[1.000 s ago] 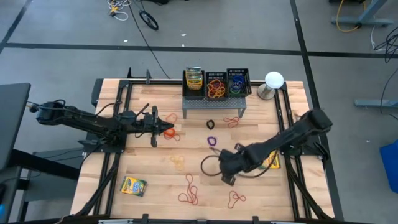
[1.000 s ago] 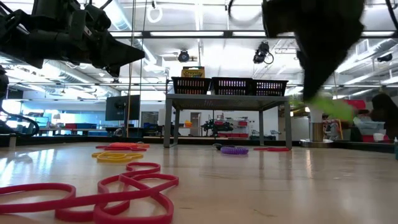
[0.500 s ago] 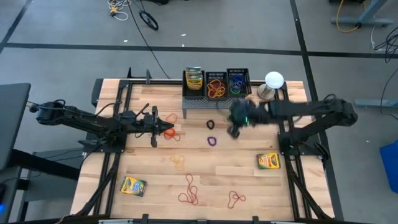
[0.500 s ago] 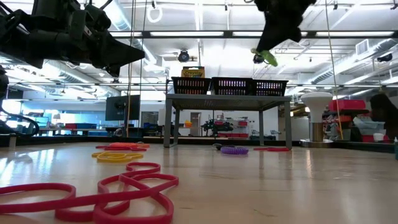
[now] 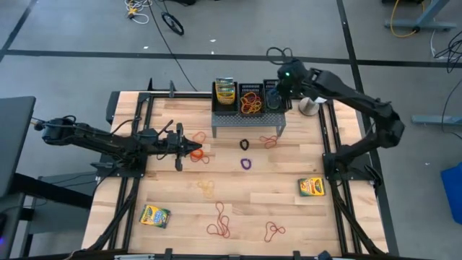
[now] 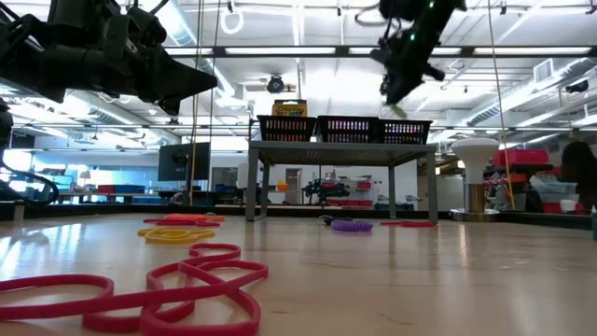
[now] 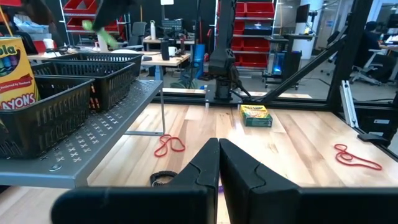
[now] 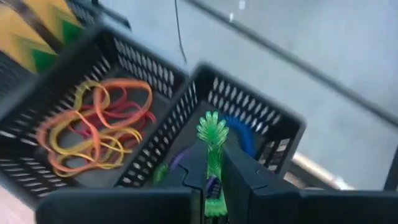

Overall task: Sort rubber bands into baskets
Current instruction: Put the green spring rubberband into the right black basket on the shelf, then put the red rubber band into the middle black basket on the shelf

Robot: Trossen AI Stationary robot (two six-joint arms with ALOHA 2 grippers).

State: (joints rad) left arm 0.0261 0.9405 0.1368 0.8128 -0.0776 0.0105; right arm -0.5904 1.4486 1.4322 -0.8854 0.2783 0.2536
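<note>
Three black mesh baskets stand in a row on a grey perforated stand (image 5: 249, 121) at the table's far edge. The left basket (image 5: 225, 92) holds a crayon box, the middle one (image 5: 250, 100) orange and yellow rubber bands, the right one (image 5: 275, 97) blue and green ones. My right gripper (image 5: 279, 87) hangs over the right basket (image 8: 251, 99), shut on a green rubber band (image 8: 212, 132). My left gripper (image 5: 196, 150) is shut and level above the table's left half, holding nothing. More rubber bands lie loose on the table: red (image 5: 268, 141), black (image 5: 244, 144), purple (image 5: 247, 163). My right gripper pinches the green band's lower stretch (image 8: 213, 169) between its two fingers. The fingers slant down from above toward the far edge. The band's free end (image 8: 212, 123) sticks out past the fingertips, clear of the basket below it.
Two crayon boxes (image 5: 311, 187) (image 5: 154, 216) lie on the near half of the table. Red bands (image 5: 220, 224) (image 5: 273, 231) and a tan one (image 5: 206, 188) lie near the front. A white round-topped object (image 5: 317, 96) stands right of the stand.
My right gripper has risen from the table's near right and swung toward the far edge, turning as it went. It now hangs over the right basket, with the green band still in its fingers.
</note>
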